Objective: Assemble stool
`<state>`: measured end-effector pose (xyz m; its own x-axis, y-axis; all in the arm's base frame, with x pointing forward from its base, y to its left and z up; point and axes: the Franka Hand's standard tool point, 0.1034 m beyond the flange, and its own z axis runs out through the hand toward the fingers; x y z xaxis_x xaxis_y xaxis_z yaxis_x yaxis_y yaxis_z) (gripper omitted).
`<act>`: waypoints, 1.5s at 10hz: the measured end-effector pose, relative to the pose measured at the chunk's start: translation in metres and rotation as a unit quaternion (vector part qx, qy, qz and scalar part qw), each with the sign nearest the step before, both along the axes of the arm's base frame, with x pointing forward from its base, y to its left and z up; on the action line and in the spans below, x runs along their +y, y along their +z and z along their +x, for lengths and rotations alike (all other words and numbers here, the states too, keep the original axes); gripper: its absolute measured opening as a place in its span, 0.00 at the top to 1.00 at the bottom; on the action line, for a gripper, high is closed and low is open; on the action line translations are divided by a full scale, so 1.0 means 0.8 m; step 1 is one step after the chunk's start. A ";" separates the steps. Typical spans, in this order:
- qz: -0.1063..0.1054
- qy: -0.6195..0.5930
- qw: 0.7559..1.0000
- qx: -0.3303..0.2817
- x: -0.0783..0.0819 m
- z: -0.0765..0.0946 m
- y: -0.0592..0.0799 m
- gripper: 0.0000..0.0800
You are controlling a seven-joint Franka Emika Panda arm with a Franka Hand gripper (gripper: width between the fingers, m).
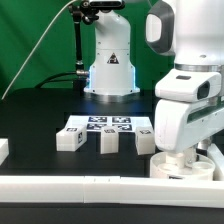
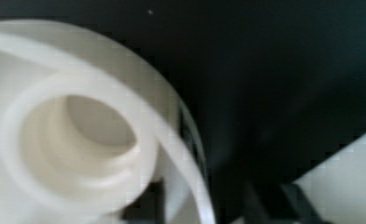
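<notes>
Gripper [image 1: 190, 156] is low over the table's [image 1: 40, 115] front-right corner area (exterior view's right), right at the round white seat [image 1: 167, 168]. Seat lies flat on the table, just behind the long white rail [image 1: 90, 186] that runs along the front edge. The arm's bulky white wrist housing hides most of the fingers; they're a little apart, can't tell if they're opening or letting go of the seat.

3 legs sit in a rough row near mid-table, towards the front edge and apart from each other:
- leg 1 [image 1: 70, 138], nearest the exterior view's left
- leg 2 [image 1: 108, 142], in the middle
- leg 3 [image 1: 143, 141], nearest the seat, not touching it

Each shows a b/w tag on top. The marker board [image 1: 110, 124] lies flat just behind the legs, betw. them and the robot base [image 1: 110, 65] at the back edge.

Wrist view: very close and blurred. Seat [image 2: 47, 90] fills much of the pic, w/ a round recess [image 2: 82, 132] in its face and a thin curved rim beside it. Dark table surface beyond. Fingertips show only as dark blurs here.
</notes>
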<state>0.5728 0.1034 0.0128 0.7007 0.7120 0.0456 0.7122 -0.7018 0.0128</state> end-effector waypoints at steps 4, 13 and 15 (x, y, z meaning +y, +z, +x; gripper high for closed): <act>-0.006 0.006 1.000 0.004 -0.025 -0.008 0.025 0.23; -0.021 -0.044 0.999 -0.010 -0.089 -0.042 0.078 0.19; -0.018 -0.066 0.998 -0.009 -0.089 -0.042 0.077 0.19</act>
